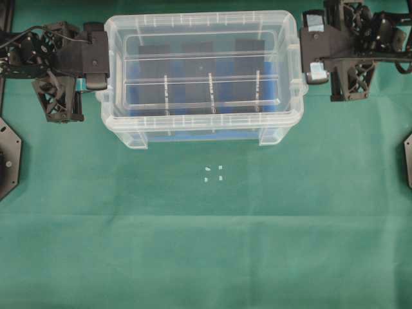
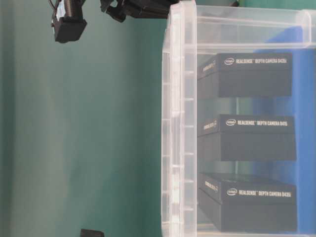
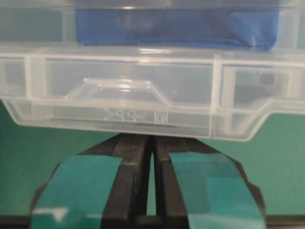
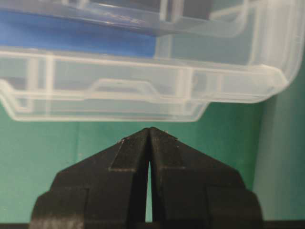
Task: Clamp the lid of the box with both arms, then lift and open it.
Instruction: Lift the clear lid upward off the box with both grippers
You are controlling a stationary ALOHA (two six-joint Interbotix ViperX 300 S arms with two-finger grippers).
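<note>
The clear box [image 1: 193, 132] stands on the green cloth with the clear lid [image 1: 203, 22] lying on top. Three black packs [image 2: 247, 74] and a blue insert [image 1: 138, 96] show through it. In the table-level view the lid [image 2: 175, 123] is the ribbed band along the box's edge. My left gripper [image 1: 103, 61], with teal tape, sits at the box's left end. In its wrist view the gripper [image 3: 151, 138] is shut, tips just under the end lug [image 3: 119, 90]. My right gripper [image 1: 308, 55] sits at the right end. It [image 4: 150, 129] is shut, with green cloth showing between it and the lug [image 4: 119, 88].
Small white marks [image 1: 214, 174] lie on the cloth in front of the box. Black base plates show at the left edge [image 1: 8, 158] and the right edge [image 1: 407, 161]. Black arm parts [image 2: 69, 24] hang beyond the lid in the table-level view.
</note>
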